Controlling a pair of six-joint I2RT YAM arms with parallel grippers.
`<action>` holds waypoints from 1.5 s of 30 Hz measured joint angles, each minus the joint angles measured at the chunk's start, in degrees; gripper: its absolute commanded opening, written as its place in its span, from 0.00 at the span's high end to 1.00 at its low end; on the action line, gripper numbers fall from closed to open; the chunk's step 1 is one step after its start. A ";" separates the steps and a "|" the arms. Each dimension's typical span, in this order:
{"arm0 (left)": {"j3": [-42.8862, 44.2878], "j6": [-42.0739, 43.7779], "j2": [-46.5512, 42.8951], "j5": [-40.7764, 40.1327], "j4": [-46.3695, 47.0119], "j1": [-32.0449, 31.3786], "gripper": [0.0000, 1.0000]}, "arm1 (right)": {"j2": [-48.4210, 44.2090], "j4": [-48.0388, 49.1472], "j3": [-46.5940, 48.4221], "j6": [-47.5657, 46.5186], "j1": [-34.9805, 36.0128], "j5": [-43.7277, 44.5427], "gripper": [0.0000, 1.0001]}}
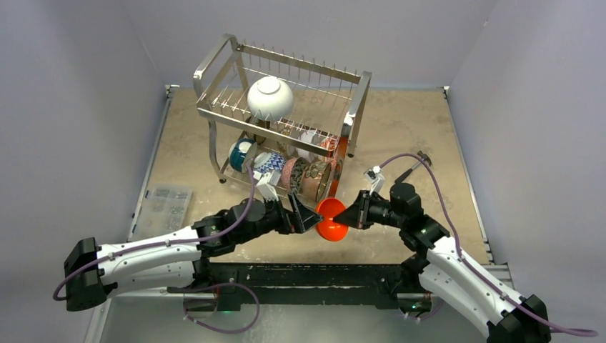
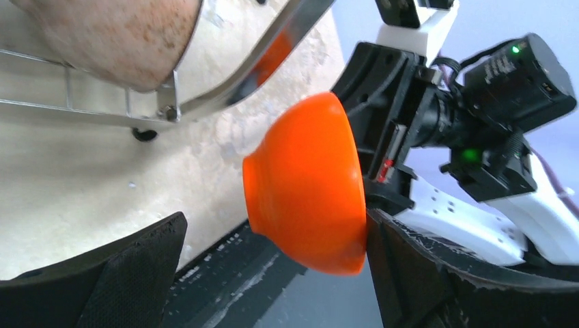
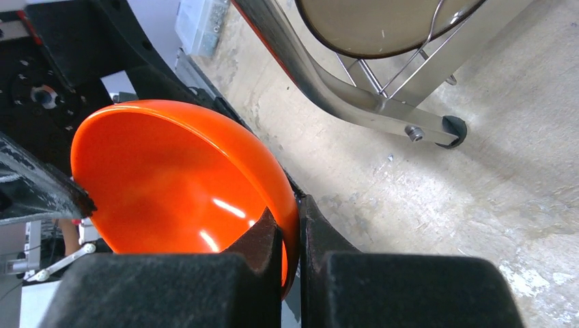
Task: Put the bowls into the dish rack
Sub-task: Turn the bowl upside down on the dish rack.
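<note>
Just in front of the dish rack point(image 1: 355, 107), the orange bowl point(image 1: 332, 220) hangs on edge above the table, its rim pinched by the right gripper point(image 1: 348, 216). The left gripper point(image 1: 309, 214) stands spread astride the bowl's opposite rim. It looks like a handover to me, so the left should close before the right lets go. I can read no writing.
</note>
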 measured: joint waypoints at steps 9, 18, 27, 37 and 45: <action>-6.43 -6.05 5.18 7.69 14.60 0.11 0.04 | 0.72 -0.74 0.76 -0.94 -0.28 0.04 1.00; -2.71 -5.09 10.80 8.94 16.22 0.11 0.21 | 1.14 -0.55 2.01 -1.14 -0.39 -0.09 1.00; -2.62 -3.65 10.78 8.41 17.25 0.31 0.70 | 2.29 -0.48 2.34 -1.66 -0.39 0.50 0.99; -2.62 -2.75 10.01 8.41 16.26 0.39 1.00 | 2.89 0.07 2.86 -1.42 -0.48 -1.42 0.37; -0.31 1.68 4.50 6.80 7.04 0.42 1.00 | 1.14 0.57 5.25 -1.27 -0.48 -2.21 0.12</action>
